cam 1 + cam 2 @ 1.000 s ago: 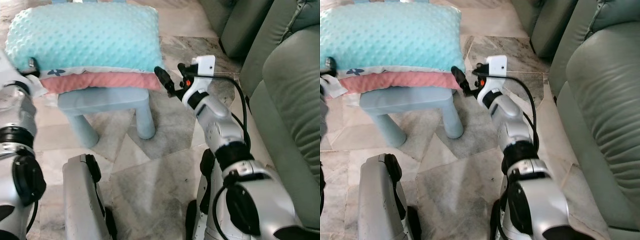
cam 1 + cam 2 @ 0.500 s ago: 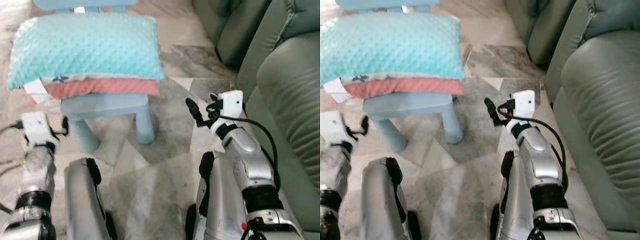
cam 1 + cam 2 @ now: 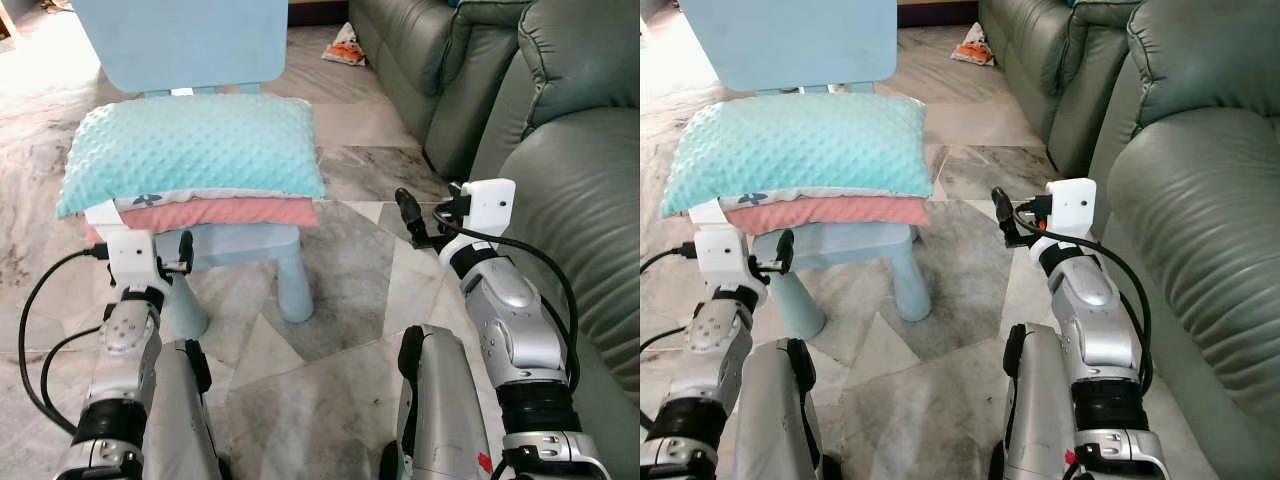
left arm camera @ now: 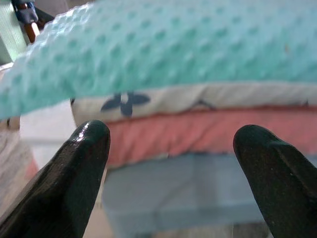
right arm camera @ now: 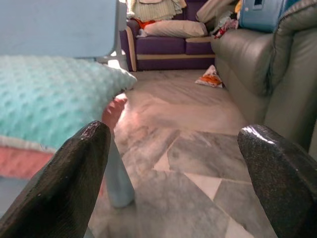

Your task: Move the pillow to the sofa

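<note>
I am seeing the mint-green dotted fabric pillow (image 3: 195,150) lying flat on the seat of the small light-blue plastic chair (image 3: 240,245), on top of a flat pink cushion (image 3: 205,213). Its long axis is running from my left to my right, across the seat, and one short end is pointing toward the grey-green leather sofa (image 3: 580,190) on my right. The pillow is well apart from the sofa, with the marble tile floor (image 3: 340,300) between them.

My left gripper (image 4: 171,163) is hanging low in front of the chair, below the pillow's front edge, with its fingers spread apart and holding nothing. My right gripper (image 5: 173,163) is standing between the chair and the sofa, also with fingers wide apart and empty. Far behind, near the sofa, some small crumpled thing (image 3: 345,45) is lying on the floor; it is too small, I think, to tell what it is.
</note>
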`<state>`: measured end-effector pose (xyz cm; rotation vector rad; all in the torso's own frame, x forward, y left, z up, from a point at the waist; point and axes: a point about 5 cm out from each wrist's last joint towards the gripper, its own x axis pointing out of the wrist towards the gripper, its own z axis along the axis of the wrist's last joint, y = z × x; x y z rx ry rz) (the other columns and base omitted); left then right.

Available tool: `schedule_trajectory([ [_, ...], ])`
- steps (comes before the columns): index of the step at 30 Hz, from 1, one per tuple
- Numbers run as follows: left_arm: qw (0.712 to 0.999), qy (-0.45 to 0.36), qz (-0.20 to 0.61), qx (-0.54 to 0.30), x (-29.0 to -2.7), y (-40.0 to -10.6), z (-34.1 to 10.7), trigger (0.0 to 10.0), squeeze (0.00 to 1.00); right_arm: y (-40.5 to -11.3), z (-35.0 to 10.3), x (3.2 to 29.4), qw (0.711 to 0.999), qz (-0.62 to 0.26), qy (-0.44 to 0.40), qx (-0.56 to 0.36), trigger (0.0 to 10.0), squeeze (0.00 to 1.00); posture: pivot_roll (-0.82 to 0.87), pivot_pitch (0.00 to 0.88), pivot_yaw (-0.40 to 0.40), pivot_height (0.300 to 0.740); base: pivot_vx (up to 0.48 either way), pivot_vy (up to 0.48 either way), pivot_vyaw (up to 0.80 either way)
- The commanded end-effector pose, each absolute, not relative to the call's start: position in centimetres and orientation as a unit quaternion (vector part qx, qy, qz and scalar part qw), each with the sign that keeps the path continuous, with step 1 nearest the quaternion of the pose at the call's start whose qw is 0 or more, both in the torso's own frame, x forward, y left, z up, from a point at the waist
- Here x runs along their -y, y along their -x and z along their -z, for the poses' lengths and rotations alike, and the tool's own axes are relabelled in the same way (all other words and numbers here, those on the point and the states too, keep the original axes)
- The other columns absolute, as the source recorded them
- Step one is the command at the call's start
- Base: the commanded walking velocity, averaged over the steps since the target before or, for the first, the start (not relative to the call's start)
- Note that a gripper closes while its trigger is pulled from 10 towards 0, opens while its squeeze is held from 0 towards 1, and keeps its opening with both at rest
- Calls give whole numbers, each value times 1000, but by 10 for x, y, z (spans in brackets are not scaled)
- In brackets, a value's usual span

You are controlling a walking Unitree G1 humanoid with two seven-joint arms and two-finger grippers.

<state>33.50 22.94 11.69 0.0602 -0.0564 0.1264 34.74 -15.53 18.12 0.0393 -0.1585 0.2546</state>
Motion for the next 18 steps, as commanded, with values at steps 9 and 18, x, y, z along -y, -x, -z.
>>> schedule_trajectory([
  [9,996,-25,-78,20,-233,-335,-115,10000,0,-353,-188,158,989,-117,-24,86,10000,0,-122,0,-4,463,0,0,0],
  [18,997,-25,-77,18,-232,-337,-115,10000,0,-355,-190,159,989,-115,-25,89,10000,0,-127,0,-1,513,0,0,0],
])
